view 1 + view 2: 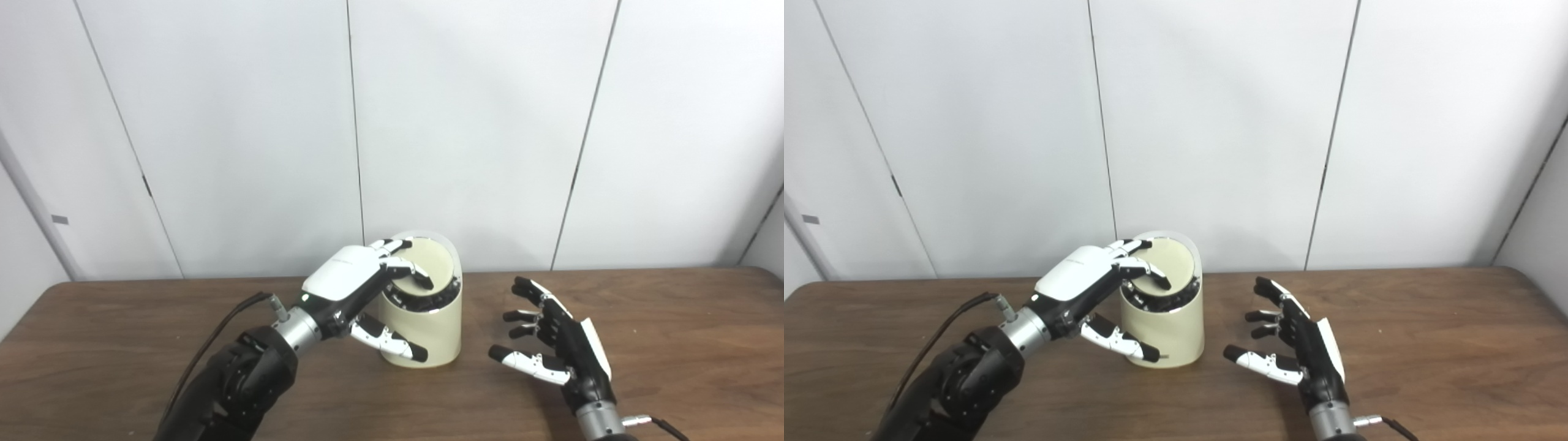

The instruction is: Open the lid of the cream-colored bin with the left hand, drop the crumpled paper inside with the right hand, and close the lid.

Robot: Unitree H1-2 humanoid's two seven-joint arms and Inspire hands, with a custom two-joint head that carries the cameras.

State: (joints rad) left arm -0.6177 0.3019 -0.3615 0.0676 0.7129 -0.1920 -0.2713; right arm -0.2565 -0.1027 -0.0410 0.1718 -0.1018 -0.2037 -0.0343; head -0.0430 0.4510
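I count: one cream-colored bin, one lid on it, one wooden table, two robot hands, left hand and right hand. Crumpled paper: I see none.

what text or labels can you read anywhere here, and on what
None can be read.
Left hand: a faint grey mark on its white back cover, too small and blurred to read.
Cream-colored bin, its lid and the right hand: no text visible.
Wall: a small grey tag, blank as far as can be seen.
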